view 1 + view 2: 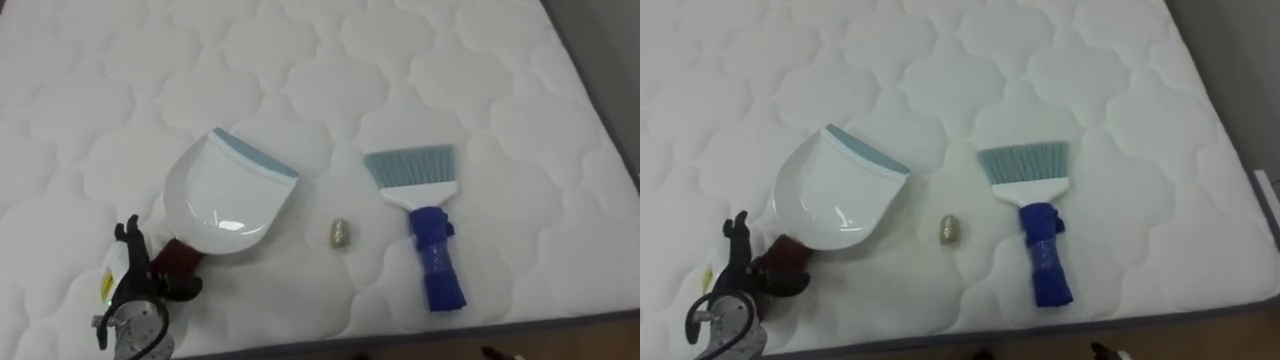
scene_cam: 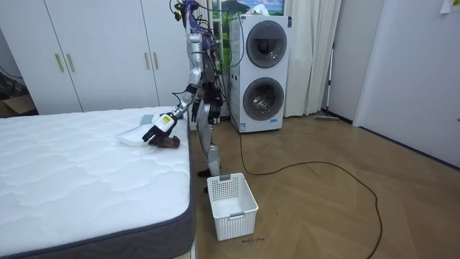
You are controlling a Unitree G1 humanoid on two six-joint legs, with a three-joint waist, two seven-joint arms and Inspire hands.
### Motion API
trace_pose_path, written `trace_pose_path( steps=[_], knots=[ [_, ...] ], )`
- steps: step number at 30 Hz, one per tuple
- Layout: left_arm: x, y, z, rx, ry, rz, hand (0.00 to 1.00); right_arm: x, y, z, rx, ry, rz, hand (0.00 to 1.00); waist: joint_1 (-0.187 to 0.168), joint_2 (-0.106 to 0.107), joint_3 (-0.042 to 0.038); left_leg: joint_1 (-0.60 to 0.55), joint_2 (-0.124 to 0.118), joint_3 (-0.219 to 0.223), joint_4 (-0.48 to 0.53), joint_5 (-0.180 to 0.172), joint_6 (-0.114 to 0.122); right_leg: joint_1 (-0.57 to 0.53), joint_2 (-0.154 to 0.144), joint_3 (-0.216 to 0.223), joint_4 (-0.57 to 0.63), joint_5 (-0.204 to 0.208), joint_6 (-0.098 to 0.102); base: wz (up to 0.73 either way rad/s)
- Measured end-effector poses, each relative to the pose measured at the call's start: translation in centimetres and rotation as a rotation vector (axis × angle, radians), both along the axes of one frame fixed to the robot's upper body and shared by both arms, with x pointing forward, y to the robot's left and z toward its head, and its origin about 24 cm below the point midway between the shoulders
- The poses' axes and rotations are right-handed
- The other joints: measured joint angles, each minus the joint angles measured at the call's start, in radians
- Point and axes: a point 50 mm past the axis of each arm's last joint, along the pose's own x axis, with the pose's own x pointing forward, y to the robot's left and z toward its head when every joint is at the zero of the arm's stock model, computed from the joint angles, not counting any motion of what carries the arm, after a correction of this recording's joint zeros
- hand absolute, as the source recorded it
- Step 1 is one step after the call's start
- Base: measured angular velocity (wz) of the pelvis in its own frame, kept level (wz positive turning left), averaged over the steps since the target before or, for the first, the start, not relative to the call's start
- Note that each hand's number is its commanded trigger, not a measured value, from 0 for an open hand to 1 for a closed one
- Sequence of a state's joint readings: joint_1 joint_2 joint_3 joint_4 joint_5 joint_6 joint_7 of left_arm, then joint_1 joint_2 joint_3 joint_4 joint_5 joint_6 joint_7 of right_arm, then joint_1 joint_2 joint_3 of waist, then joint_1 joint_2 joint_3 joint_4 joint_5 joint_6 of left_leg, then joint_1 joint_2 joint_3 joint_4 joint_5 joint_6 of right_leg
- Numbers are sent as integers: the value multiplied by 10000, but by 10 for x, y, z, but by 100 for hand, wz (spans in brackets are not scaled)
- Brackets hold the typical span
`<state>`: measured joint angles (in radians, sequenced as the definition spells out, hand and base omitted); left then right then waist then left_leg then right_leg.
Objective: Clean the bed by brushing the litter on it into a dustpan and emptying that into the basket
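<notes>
Left hand [image 1: 135, 290] is at the dustpan [image 1: 225, 190] handle [image 1: 182, 257] on the mattress [image 1: 420, 80]; my fingers aren't closed round it. Debris lump [image 1: 340, 235] lies between pan and brush [image 1: 425, 220]. Risk: with a loose grip the pan twists and knocks the lump away.

Light was bright and even, falling from overhead. The bed [image 1: 300, 80] looked nearly washed white, its quilting marked by faint shade. The dustpan [image 1: 225, 190] carried a small glare streak; the brush [image 1: 425, 215] cast only a thin, soft shadow.
</notes>
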<state>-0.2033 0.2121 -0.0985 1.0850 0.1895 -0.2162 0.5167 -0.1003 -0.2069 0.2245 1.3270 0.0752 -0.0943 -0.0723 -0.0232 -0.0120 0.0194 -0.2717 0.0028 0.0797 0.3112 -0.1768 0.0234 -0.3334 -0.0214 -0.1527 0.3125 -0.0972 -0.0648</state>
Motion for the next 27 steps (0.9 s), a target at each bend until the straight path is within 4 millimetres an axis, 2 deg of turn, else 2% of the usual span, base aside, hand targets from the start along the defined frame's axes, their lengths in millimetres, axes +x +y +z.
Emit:
trace_pose_path(
  steps=[13,18,20,22,23,27],
  knots=[
    [-4,0,-4,-57,427,10,0,0,3,-1,80,53,30,0,-5,-1,-17,192,-10,3,-85,-8,6,182,-30,-88,-13,-67,26,1],
    [-6,0,-7,-381,693,115,0,2,3,0,121,54,160,0,-49,7,-6,-64,-10,44,-47,-9,9,-187,-33,82,170,-69,19,-3],
    [-8,1,-10,-401,961,93,0,2,3,0,131,59,183,0,-93,31,14,-180,-11,33,-35,-8,12,-300,-39,92,183,-69,19,-2],
    [-14,3,-15,-447,1419,141,0,5,3,1,219,4,204,0,-208,28,115,-192,-19,46,-39,-10,16,-378,-74,114,314,-142,23,0],
    [-15,3,-16,-451,1528,149,0,8,4,1,227,-57,218,0,-244,35,137,-197,-32,44,-42,-12,18,-391,-86,112,337,-168,28,0],
    [-15,2,-18,-418,1731,-4,0,7,3,1,227,-8,125,0,-292,47,149,-393,-116,55,-34,-11,20,-677,-128,133,508,-225,23,0]
  ],
)
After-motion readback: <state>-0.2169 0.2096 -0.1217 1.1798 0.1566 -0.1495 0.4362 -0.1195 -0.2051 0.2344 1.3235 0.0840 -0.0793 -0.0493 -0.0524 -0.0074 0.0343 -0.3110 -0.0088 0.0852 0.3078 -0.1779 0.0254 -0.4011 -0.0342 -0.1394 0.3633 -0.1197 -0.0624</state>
